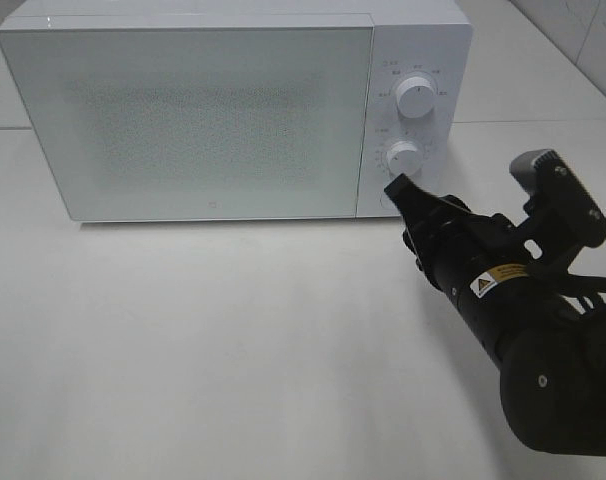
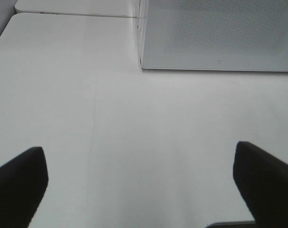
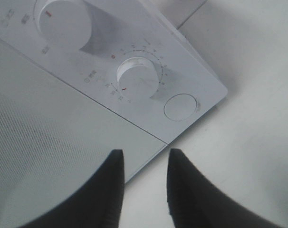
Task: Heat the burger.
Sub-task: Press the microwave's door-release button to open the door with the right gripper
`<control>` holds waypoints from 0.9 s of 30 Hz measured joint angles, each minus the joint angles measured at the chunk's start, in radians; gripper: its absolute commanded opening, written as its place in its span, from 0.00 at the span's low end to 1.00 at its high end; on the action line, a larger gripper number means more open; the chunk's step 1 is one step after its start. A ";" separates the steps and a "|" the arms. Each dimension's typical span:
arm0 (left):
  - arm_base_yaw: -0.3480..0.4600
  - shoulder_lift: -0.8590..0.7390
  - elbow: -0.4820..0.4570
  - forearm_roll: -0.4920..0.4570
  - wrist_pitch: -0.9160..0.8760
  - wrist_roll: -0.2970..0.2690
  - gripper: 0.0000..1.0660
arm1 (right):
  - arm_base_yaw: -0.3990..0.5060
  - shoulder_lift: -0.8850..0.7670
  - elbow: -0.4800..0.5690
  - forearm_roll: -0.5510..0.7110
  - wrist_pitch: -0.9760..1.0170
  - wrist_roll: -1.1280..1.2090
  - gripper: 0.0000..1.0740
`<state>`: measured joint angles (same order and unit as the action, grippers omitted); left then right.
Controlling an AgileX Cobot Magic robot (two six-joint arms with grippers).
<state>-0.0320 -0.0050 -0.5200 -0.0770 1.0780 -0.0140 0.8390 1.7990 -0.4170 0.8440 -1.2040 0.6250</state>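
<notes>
The burger is hidden; nothing of it shows in any view. A white microwave [image 1: 183, 110] stands at the back of the table with its door shut. My right gripper [image 1: 395, 188] hovers just in front of the microwave's lower right corner, below the timer knob [image 1: 405, 157]. In the right wrist view its fingers [image 3: 110, 185] stand a narrow gap apart with nothing between them, pointing at the door's edge near the round button [image 3: 180, 106]. My left gripper [image 2: 138, 148] is wide open and empty over bare table, left of the microwave door [image 2: 220, 33].
The control panel carries an upper knob [image 1: 416, 96] over the timer knob. The white table [image 1: 233, 350] stretches in front of the microwave. A seam to a second table [image 2: 72, 13] runs behind it. The right arm's black body [image 1: 543, 350] fills the lower right.
</notes>
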 measured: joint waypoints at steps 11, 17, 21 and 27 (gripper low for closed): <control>0.000 0.000 0.000 0.000 0.000 0.000 0.92 | 0.000 0.004 0.000 0.001 0.004 0.597 0.03; 0.000 0.000 0.000 0.000 0.000 0.000 0.92 | 0.000 0.004 0.000 0.006 0.017 0.708 0.00; 0.000 0.000 0.000 0.000 0.000 0.000 0.92 | 0.000 0.004 0.000 0.027 0.035 0.715 0.00; 0.000 0.000 0.000 0.000 0.000 0.000 0.92 | -0.038 0.032 -0.024 0.018 0.045 0.717 0.00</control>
<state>-0.0320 -0.0050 -0.5200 -0.0770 1.0780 -0.0140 0.8010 1.8310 -0.4410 0.8620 -1.1590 1.3420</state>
